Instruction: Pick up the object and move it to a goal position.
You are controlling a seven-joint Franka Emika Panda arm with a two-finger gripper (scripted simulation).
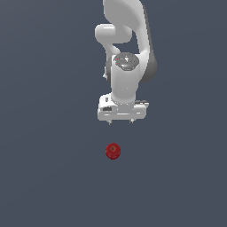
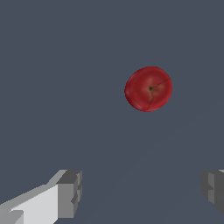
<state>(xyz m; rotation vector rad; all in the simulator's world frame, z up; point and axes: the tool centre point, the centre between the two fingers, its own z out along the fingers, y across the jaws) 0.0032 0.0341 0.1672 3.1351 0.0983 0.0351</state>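
The apple (image 1: 113, 151) is dark red with a glossy skin. In the wrist view the apple (image 2: 148, 89) shows brighter red patches, thin dark lines running out from its centre, and a small dark spot in the dimple. The floor (image 1: 44, 168) is a flat, even slate blue-grey with no pattern. The arm (image 1: 126, 44) is white with a dark grey band along one side and a grey disc on its wrist joint. The gripper (image 1: 120, 122) is white with small dark markings on its body. Its fingers (image 2: 65, 194) are white along their length and end in grey pads.
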